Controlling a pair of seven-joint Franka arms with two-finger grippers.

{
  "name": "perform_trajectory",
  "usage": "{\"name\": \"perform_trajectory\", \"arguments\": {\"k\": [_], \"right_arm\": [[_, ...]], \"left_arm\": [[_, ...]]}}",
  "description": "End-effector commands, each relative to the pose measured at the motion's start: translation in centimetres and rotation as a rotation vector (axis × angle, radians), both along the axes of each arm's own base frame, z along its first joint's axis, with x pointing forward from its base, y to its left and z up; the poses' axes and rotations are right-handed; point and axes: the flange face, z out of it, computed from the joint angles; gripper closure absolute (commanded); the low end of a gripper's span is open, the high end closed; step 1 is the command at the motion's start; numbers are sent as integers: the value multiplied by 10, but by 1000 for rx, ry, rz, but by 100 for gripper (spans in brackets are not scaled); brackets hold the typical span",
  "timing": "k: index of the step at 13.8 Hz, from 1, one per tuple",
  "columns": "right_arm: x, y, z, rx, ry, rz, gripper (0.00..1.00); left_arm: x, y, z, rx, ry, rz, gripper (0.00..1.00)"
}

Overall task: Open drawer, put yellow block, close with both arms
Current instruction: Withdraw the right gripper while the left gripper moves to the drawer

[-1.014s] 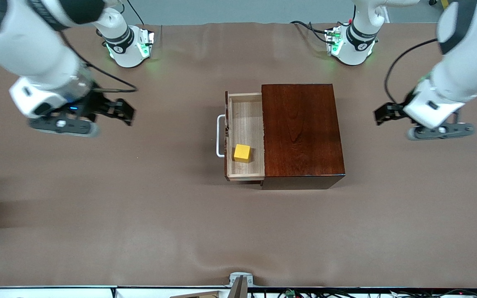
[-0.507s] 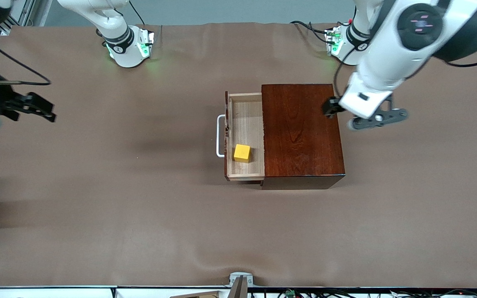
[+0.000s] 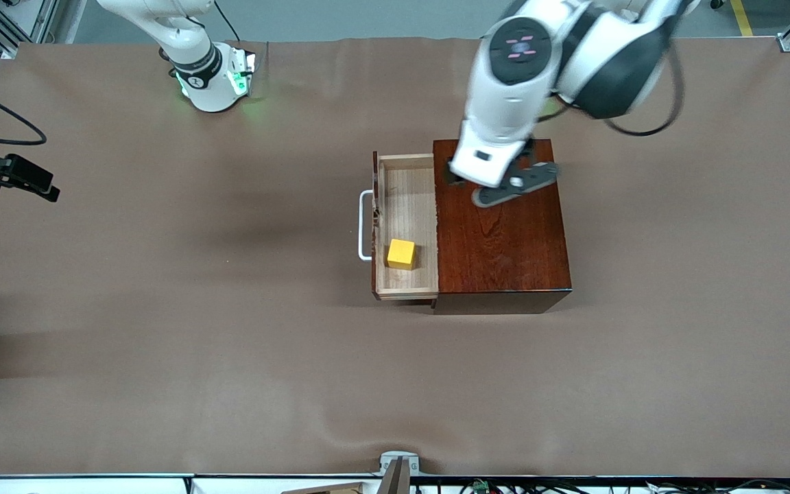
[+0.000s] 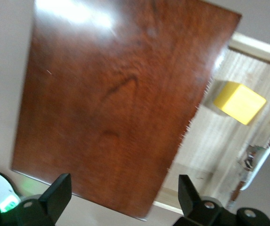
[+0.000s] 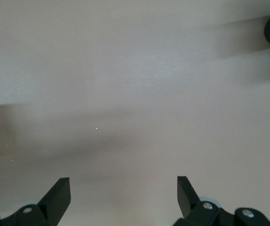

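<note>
A: Start nearest the front camera. What's there?

B: A small grey fitting (image 3: 398,461) at the table's (image 3: 230,343) near edge. Then bare brown cloth up to the box (image 3: 501,226).

A: And the drawer?

B: The drawer (image 3: 405,226) stands pulled out of the box toward the right arm's end, white handle (image 3: 365,226) outermost. The block (image 3: 401,254) sits inside on the pale floor, in the part nearer the camera. The left wrist view shows the same: block (image 4: 240,102) in the tray (image 4: 210,141), beside the box lid (image 4: 116,103).

A: Any writing or labels?

B: None that can be read. The arm bases carry dark marks too small to make out.

A: Grippers?

B: The left gripper (image 3: 451,176) hangs over the box lid, by the edge next to the drawer; its fingers (image 4: 59,195) are spread apart, holding nothing. The right gripper (image 3: 21,180) is at the right arm's end of the table, over bare cloth, fingers (image 5: 59,193) also spread and empty.

A: Anything in the way?

B: The left arm (image 3: 546,55) covers its own base and the lid's farthest part. The right arm's base (image 3: 213,79) glows green.
</note>
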Motion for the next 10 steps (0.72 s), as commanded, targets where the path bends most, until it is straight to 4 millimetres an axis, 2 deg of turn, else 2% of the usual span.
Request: {"name": "perform_trajectory", "arguments": {"k": [1,3,7,10], "right_arm": [[-10,-2,1,-13,9,-46,0],[-10,-6,1,-9,14,-54,0],[-9,-4,8,-5,0,-54,0],[-11,-6,9,-2,14,-58,0]], "left_arm": [[2,-37,-7,8,-23,75,0],[-3,-62,-19,-21,-50,137,0],[-27,-121,-63,-52,-96,276,0],[-35,-150,-75,-98,-128,423,0]]}}
